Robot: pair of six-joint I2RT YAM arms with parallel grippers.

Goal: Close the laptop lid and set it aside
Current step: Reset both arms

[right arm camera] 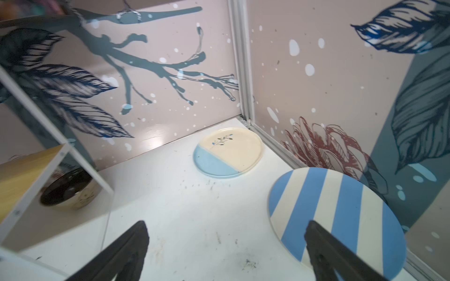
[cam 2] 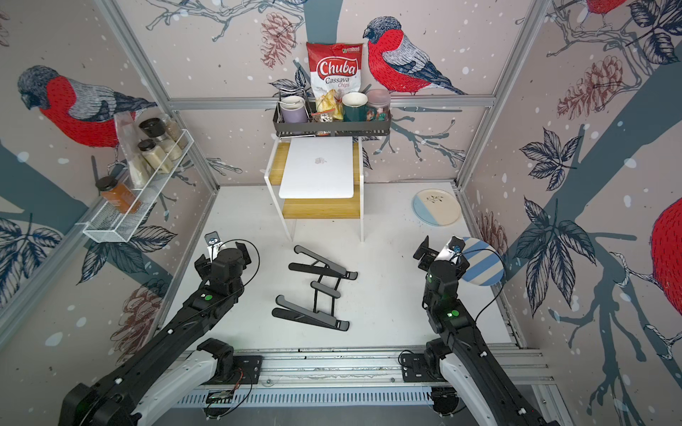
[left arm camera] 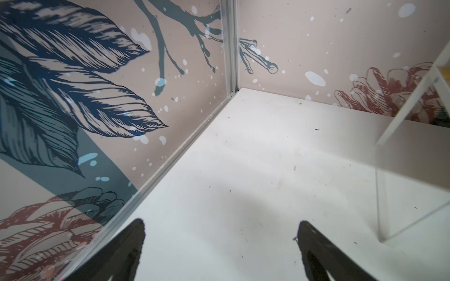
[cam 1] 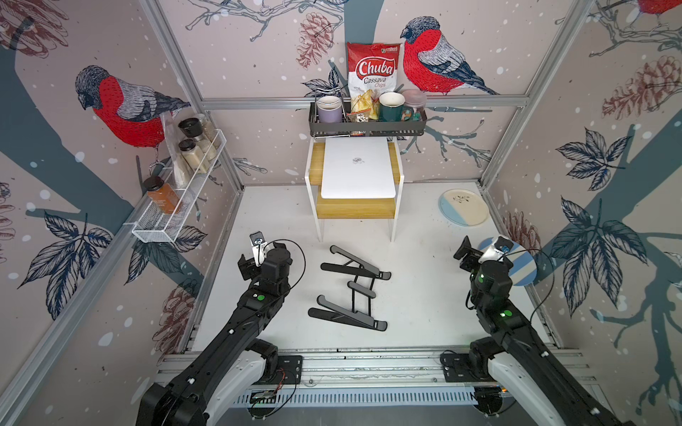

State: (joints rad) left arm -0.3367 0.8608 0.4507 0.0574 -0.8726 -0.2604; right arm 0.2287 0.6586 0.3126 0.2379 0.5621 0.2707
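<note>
**Up on the shelf, the laptop is shut**

At the upper middle of both top views, the laptop [cam 1: 357,169] lies flat on a white and wood shelf [cam 1: 354,209]. The laptop lid [cam 2: 316,166] is down with its logo facing up, so the closing looks done. Its long side runs front to back. The left gripper [cam 1: 260,258] and the right gripper [cam 1: 479,254] sit lower in the frame, one on each side, well apart from the laptop. From both of them it lies up and toward the middle, about as far from each. A black laptop stand [cam 1: 350,287] lies on the table [cam 1: 424,287] between them.

Left wrist view: the two fingers are wide apart, with only bare table between them. A bit of the shelf shows at the right edge. No laptop shows.

Right wrist view: these fingers are wide apart too, and hold nothing. A striped plate [right arm camera: 341,214] sits at lower right, just beside one finger. No laptop shows here either.
</note>
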